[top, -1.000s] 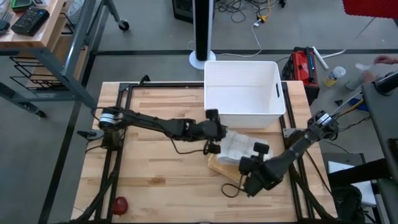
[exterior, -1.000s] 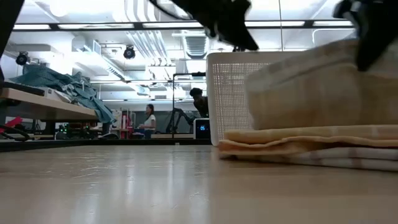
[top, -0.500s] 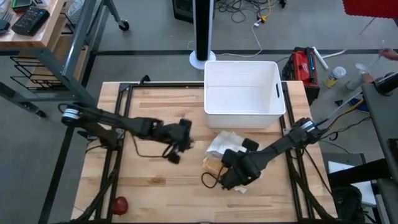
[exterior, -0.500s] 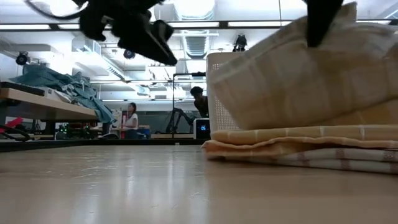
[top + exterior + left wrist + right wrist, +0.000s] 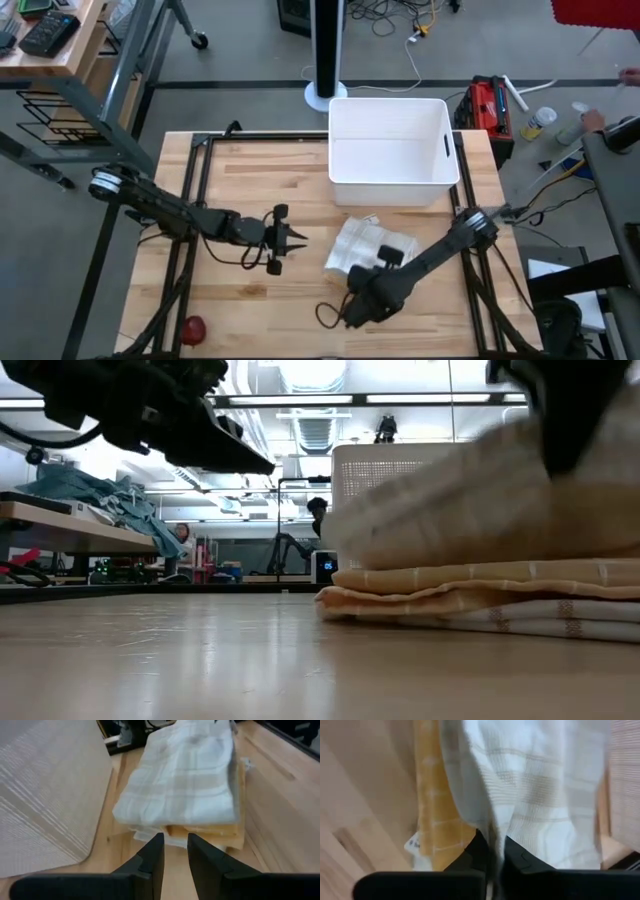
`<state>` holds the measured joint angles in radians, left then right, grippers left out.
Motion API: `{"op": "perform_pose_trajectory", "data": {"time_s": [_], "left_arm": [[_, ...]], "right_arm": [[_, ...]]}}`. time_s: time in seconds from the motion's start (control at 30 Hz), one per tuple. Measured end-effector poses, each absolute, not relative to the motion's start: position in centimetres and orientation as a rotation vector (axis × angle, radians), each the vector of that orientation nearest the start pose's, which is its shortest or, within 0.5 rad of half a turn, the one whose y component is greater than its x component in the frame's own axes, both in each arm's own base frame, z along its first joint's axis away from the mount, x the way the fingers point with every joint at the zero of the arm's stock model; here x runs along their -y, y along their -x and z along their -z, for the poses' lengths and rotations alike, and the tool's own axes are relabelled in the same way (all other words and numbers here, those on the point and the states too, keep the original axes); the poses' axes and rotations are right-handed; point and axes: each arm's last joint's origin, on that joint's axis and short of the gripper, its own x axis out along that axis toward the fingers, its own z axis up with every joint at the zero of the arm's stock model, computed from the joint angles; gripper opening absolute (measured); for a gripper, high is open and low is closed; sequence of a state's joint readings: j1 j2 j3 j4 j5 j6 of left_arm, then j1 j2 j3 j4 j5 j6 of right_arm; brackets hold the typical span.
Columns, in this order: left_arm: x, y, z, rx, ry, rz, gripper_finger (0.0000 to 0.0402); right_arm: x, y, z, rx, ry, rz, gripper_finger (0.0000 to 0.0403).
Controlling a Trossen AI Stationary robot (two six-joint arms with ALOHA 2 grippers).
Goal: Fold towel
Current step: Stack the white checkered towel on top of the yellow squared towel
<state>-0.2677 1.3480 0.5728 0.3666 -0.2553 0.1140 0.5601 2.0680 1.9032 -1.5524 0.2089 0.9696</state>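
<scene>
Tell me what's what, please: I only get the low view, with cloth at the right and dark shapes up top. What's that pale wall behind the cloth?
Observer: From above it's a white bin, standing on the table just beyond the towel.
Operator: And the dark shape over the cloth?
Observer: That's the right gripper. Its own camera shows its fingers pinching the towel's white edge.
Operator: Is the other arm holding the cloth too?
Observer: No. The left gripper sits apart from the towel, pointing at it, with its fingers a little apart and nothing between them.
</scene>
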Motion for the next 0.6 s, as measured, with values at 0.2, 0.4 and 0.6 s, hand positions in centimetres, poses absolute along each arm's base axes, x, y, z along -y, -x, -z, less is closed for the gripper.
{"op": "perform_pose_trajectory", "data": {"time_s": [0.2, 0.4, 0.6], "left_arm": [[6.6, -26.6, -19.9, -0.372, -0.216, 0.032, 0.0076], [6.9, -27.9, -21.0, -0.341, -0.279, 0.039, 0.0076], [7.9, -31.2, -19.6, -0.397, -0.282, 0.123, 0.0076]], "right_arm": [[-22.2, -34.3, -21.1, -1.572, -0.045, 0.473, 0.0059], [-23.4, -34.8, -19.5, -1.586, -0.01, 0.447, 0.0119], [-23.8, -33.2, -22.5, -1.545, -0.021, 0.404, 0.0179]]}}
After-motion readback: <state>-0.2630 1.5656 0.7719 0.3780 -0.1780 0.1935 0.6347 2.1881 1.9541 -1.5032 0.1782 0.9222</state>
